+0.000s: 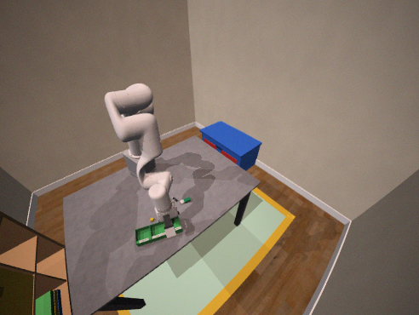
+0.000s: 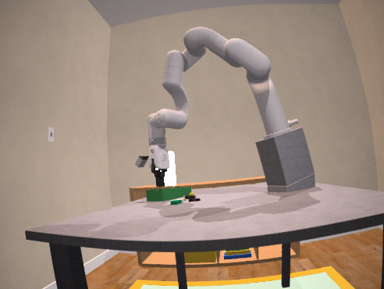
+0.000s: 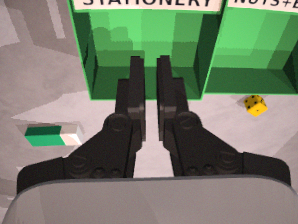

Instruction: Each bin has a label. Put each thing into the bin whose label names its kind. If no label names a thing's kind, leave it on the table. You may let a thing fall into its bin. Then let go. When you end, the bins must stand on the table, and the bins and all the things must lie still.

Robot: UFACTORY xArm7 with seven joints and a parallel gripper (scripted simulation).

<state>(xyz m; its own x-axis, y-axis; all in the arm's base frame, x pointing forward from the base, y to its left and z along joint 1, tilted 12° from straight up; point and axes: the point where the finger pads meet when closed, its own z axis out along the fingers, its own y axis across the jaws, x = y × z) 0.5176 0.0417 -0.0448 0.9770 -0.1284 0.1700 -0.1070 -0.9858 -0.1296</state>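
My gripper (image 2: 160, 185) (image 3: 150, 75) is shut with a narrow gap and nothing between its fingers. It points down at the green bin marked STATIONERY (image 3: 107, 84). The bin with the partly cut-off label NUTS+B (image 3: 250, 82) adjoins it. The green bins form one row (image 1: 144, 235) (image 2: 164, 194). A green and white eraser (image 1: 186, 200) (image 2: 176, 201) (image 3: 52, 135) lies on the table. A yellow die (image 1: 152, 219) (image 2: 190, 194) (image 3: 255, 105) lies beside the bins. Small black things (image 2: 193, 199) lie near the die in the exterior view. The gripper hides part of the bins in the top view.
The bin row stands near one edge of the grey table (image 1: 98, 213) (image 2: 250, 219). The arm's grey base block (image 2: 282, 160) stands at the far side. A blue chest (image 1: 232, 138) stands beyond the table, and an open shelf (image 1: 51, 264) stands on the other side of the table.
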